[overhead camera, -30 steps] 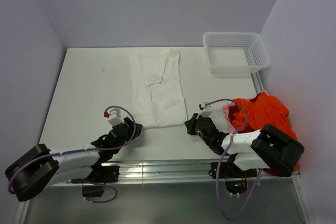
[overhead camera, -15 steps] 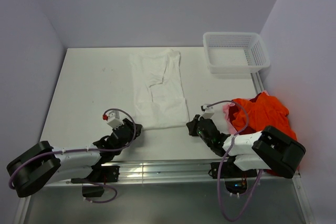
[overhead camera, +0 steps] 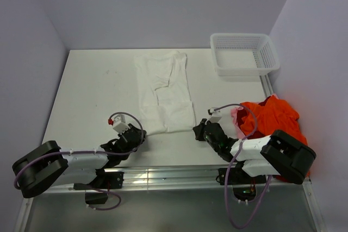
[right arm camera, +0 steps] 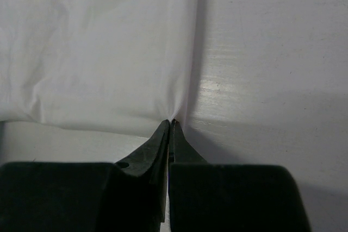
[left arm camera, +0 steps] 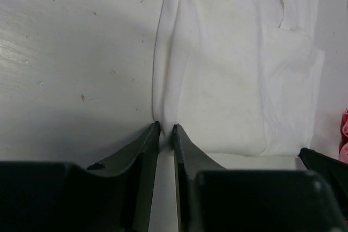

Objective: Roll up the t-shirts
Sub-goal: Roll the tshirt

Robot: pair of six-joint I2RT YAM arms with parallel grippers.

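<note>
A white t-shirt lies flat on the table, folded into a long strip running away from me. My left gripper is at its near left corner, and in the left wrist view the jaws are closing on the cloth's corner. My right gripper is at the near right corner, and in the right wrist view the jaws are shut tight on the hem of the cloth. A pile of orange-red t-shirts lies at the right edge.
A white mesh basket stands at the far right corner. A pink cloth lies against the orange-red pile, close to my right arm. Walls enclose the table on the left, back and right.
My left gripper has closed further and settled on the shirt's near left corner. The right gripper has barely moved. The shirt's near hem has moved slightly.
</note>
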